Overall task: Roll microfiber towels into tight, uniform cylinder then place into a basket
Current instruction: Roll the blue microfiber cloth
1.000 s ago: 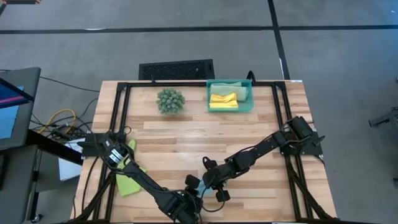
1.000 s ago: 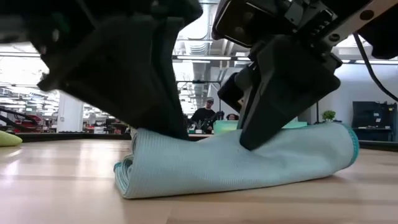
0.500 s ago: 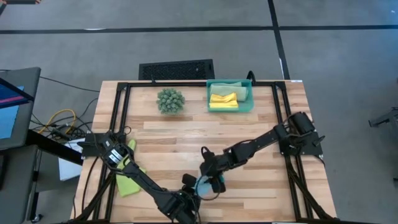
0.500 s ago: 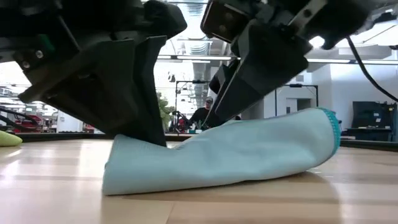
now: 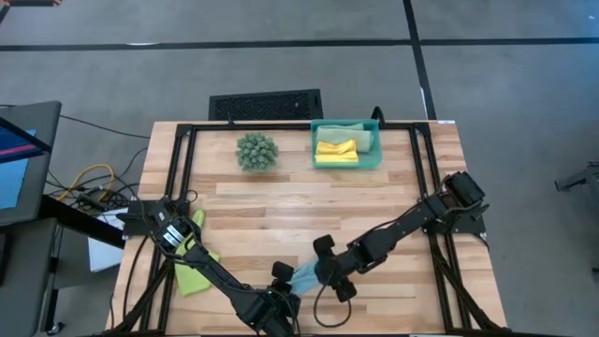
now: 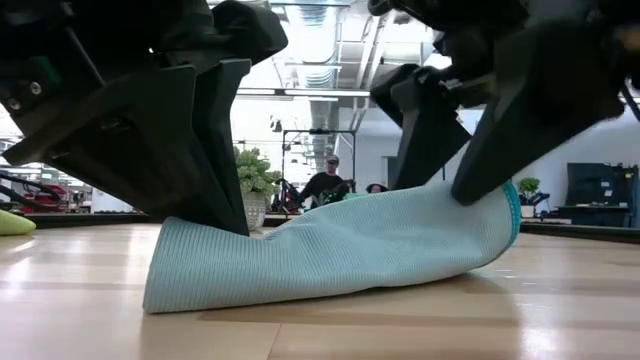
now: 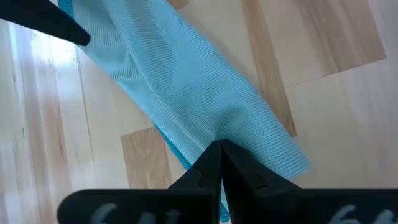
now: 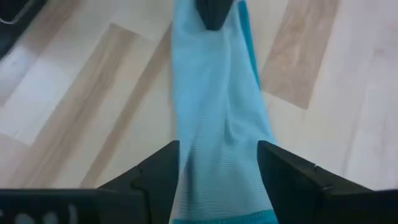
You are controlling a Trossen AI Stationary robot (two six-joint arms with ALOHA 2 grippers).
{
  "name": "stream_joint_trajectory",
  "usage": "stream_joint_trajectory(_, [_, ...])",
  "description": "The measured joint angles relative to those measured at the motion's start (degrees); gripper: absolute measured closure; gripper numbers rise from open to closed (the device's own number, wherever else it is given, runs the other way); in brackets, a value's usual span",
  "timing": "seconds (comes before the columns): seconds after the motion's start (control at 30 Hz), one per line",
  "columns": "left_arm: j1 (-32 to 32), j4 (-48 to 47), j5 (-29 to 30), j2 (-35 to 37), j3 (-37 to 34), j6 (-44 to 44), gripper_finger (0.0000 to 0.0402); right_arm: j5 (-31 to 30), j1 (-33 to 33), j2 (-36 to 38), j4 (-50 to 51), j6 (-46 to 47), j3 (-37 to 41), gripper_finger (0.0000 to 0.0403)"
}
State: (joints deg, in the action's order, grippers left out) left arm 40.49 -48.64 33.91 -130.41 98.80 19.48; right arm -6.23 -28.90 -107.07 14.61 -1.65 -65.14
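Towel work sits at the near edge of the bench [image 5: 281,215]: the blue towel [image 6: 340,250], rolled into a loose tube, lies on the wood between the two grippers. One end of the roll rests flat; the other end is lifted a little off the surface in the low view.

Left gripper [image 7: 219,163] has its fingers shut tight, pinching one end of the blue towel. Right gripper [image 8: 217,180] stands at the other end with its fingers spread wide, one on each side of the roll; they straddle it without clamping it.

Basket [image 5: 372,154] sits at the far side of the bench, right of centre, with a yellow towel [image 5: 335,150] inside and a sage towel [image 5: 348,129] behind it against the far wall. Lime towel [image 5: 194,273] lies at the left edge of the bench, partly under the left arm. Plant ball [image 5: 256,151] stands left of the basket, apart from it. Black grille [image 5: 265,104] lies on the floor beyond the bench's far edge.

A person [image 6: 328,186] shows far off in the room behind.
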Motion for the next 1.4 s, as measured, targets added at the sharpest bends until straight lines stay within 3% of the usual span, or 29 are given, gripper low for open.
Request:
stream_joint_trajectory(0.17, [0.0, 0.0, 0.0, 0.0, 0.0, 0.1, 0.0401, 2.9, 0.2, 0.0, 0.6, 0.1, 0.0, 0.02])
stream_joint_trajectory(0.63, [1.3, -7.0, 1.0, 0.0, 0.6, 4.2, 0.0401, 5.1, 0.2, -0.1, 2.8, 1.7, 0.0, 0.0364])
stream_joint_trajectory(0.73, [1.7, -10.4, 1.5, 0.0, 2.2, 5.9, 0.0401, 9.4, 1.0, -0.1, 2.3, 1.7, 0.0, 0.0386])
stream_joint_trajectory(0.9, [3.2, -17.3, 8.3, 0.0, 6.3, 9.6, 0.0401, 18.1, 4.4, -0.1, 1.1, 2.1, 0.0, 0.0384])
stream_joint_trajectory(1.03, [4.0, -14.2, 13.2, 0.1, 7.6, 6.9, 0.0401, 23.5, 8.5, -0.1, -0.9, 2.3, 0.0, 0.0368])
stream_joint_trajectory(1.13, [3.9, -10.4, 12.4, 0.1, 7.6, 3.1, 0.0401, 27.7, 11.7, -0.1, -1.1, 3.6, 0.0, 0.0375])
stream_joint_trajectory(1.27, [2.8, -6.9, 11.9, 0.1, 6.5, 0.6, 0.0402, 28.9, 14.7, -0.1, -0.5, 4.6, 0.0, 0.0386])
stream_joint_trajectory(1.4, [1.5, -5.5, 10.6, 0.1, 3.4, 0.2, 0.0401, 31.7, 16.4, -0.1, -0.5, 4.7, 0.0, 0.0375])
